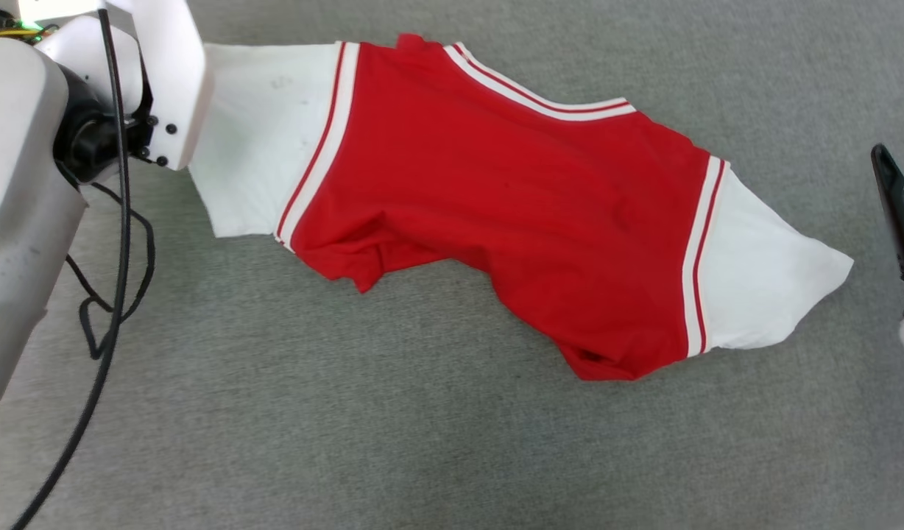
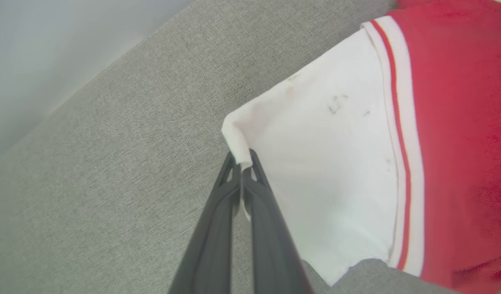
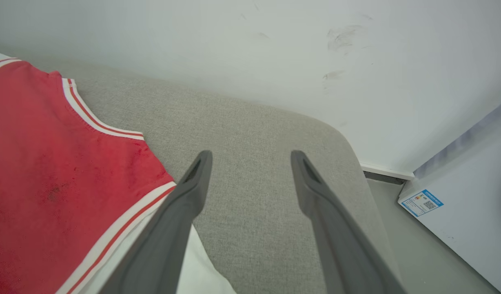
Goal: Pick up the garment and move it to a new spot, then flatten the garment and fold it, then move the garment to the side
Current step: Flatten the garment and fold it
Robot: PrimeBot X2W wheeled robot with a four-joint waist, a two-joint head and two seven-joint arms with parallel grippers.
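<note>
Currently: one grip on, one grip off

Left end effector: two dark fingers pressed together, pinching the folded corner of one white sleeve of the red jersey-style garment with white short sleeves and red-and-white striped trim. The rest of the garment spreads ahead and to the right of those fingers. It lies rumpled on the grey fabric-covered table, plain red side up, near edge bunched.

Right end effector: fingers wide apart, gripping nothing, over bare table. In the right wrist view the other white sleeve lies down and left of its left-hand finger, with the red body further left. In the head view the sleeve tip is near but apart. A scuffed white wall stands beyond the fingertips.
</note>
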